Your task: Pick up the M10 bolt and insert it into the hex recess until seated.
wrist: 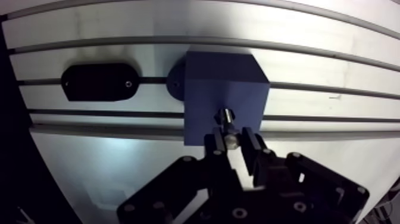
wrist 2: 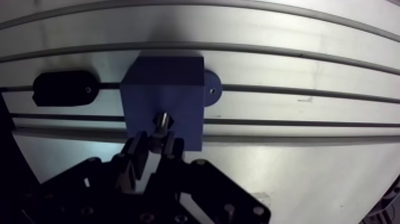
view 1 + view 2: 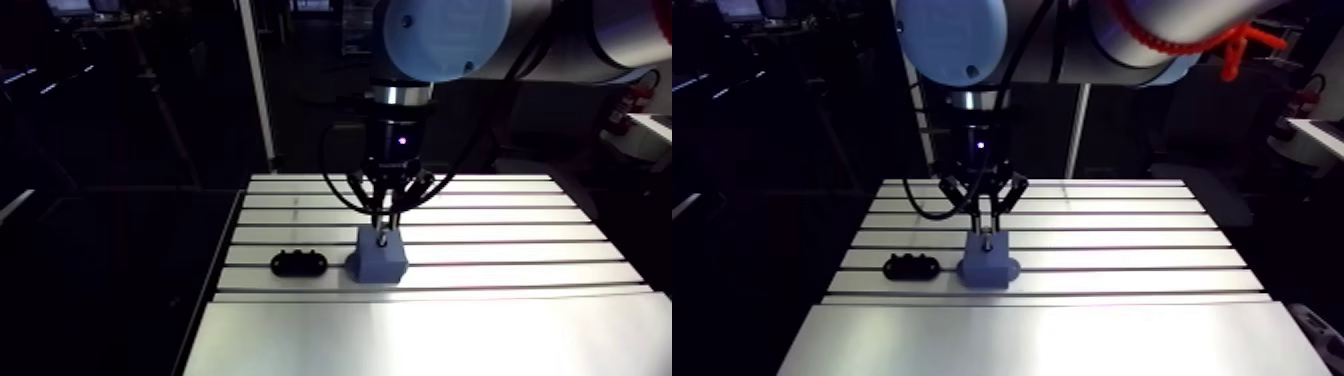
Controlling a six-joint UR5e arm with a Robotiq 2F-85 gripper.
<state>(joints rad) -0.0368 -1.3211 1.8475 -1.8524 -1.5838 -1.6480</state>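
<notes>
Arm view: the gripper (image 3: 384, 228) hangs straight down in the centre of the frame, directly over a blue block (image 3: 378, 260). The block stands on the slotted aluminium table (image 3: 520, 250), just below mid-frame. A black oval plate (image 3: 299, 262) lies flat just left of the block, close to it but not touching.

Wrist view: the fingers (image 1: 215, 145) are set narrow and clamped on the M10 bolt (image 1: 227, 123). The head end sits between the pads and the bright shank points away from the gripper toward the block. The shank tip meets the hex recess (image 2: 167, 121), a dark opening in the block's top face just ahead of the fingertips. I cannot tell how far the bolt has entered, because a short length of shank shows between the pads and the recess.

The block has a round tab (image 2: 212, 89) at its base on one side, lying over a table slot. The black oval plate lies on the same slot on the block's other side and shows a small hole near its end.
</notes>
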